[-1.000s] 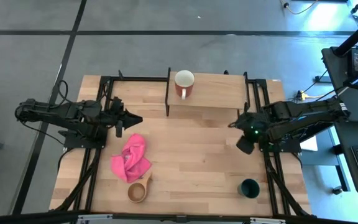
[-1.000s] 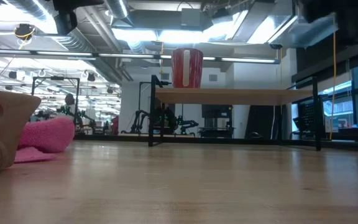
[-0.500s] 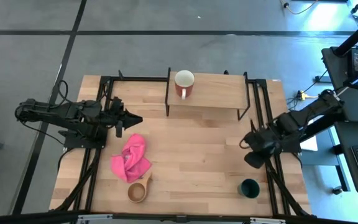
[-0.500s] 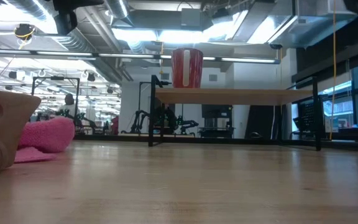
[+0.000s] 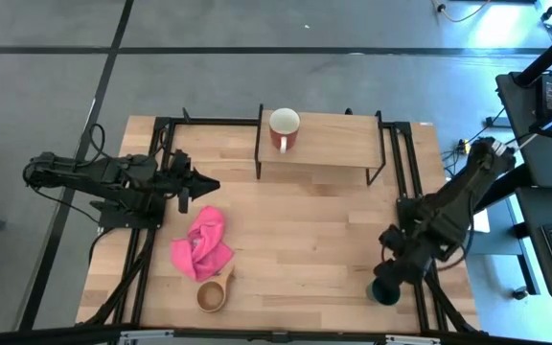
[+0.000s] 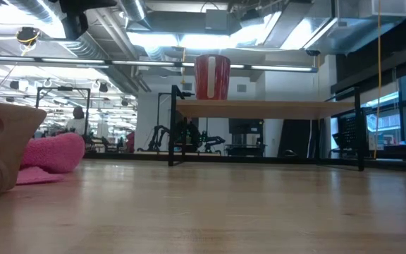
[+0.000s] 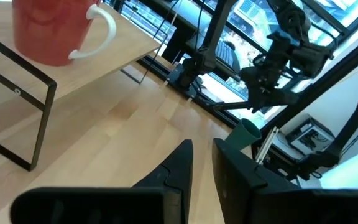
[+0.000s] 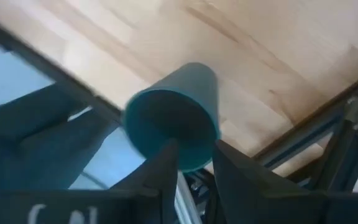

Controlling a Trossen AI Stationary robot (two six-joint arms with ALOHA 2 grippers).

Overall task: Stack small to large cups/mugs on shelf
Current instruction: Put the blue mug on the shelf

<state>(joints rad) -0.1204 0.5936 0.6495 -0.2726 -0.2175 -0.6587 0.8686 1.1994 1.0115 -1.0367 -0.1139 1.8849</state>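
Note:
The red mug stands upright on the shelf near its left end; the low view shows the mug on the board too. The tan wooden cup sits on the table at the near left, beside the pink cloth. The dark green cup stands mouth up near the table's near right corner. My right gripper hangs open just above the green cup, pointing steeply down and partly covering it from overhead. My left gripper waits left of the shelf, a narrow gap between its fingers, holding nothing.
Black metal frame rails run along the table's right side, close to the green cup. The shelf's thin black legs stand on the far half of the table. Bare wood lies between the cloth and the green cup.
My right gripper has swung from beside the shelf's right end toward the table's near edge, sinking a little and rolling its wrist. It now stands over the green cup. The cups, mug and cloth have kept their places.

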